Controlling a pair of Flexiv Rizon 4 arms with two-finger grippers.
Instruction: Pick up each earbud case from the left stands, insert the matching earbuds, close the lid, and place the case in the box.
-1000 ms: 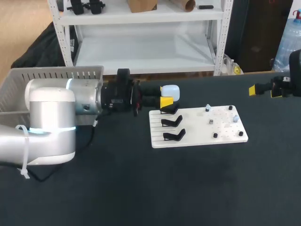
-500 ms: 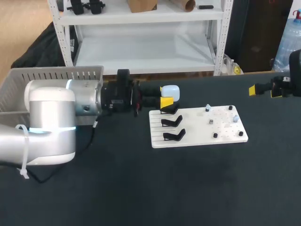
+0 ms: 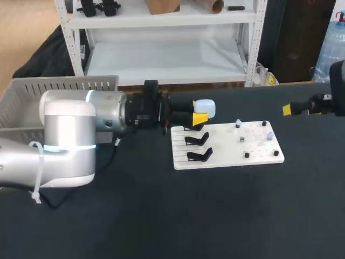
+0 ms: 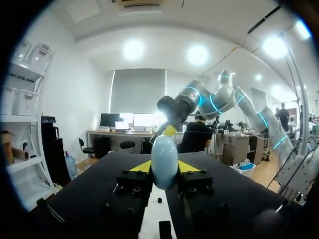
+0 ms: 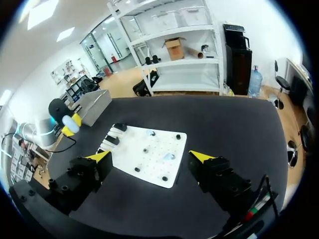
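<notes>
A pale blue earbud case point(image 3: 205, 108) sits between the yellow tips of my left gripper point(image 3: 201, 113), which is shut on it just above the back stand point(image 3: 195, 127). In the left wrist view the case point(image 4: 164, 160) stands upright between both fingers, over the white board point(image 4: 155, 219). Two more black stands point(image 3: 197, 140) point(image 3: 199, 156) on the board point(image 3: 221, 145) are bare. Small earbuds point(image 3: 238, 124) point(image 3: 269, 136) lie on its right half. My right gripper point(image 3: 298, 109) hangs open off the board's right side; its wrist view shows wide-spread fingers point(image 5: 149, 159) above the board point(image 5: 149, 159).
A grey slatted box point(image 3: 59, 85) stands at the table's back left, behind my left arm. It also shows in the right wrist view as the grey box point(image 5: 92, 103), beyond the left gripper. Dark tabletop point(image 3: 215, 216) spreads in front of the board.
My left gripper has carried the case a little to the right, over the back stand. The right gripper has shifted slightly and stays open.
</notes>
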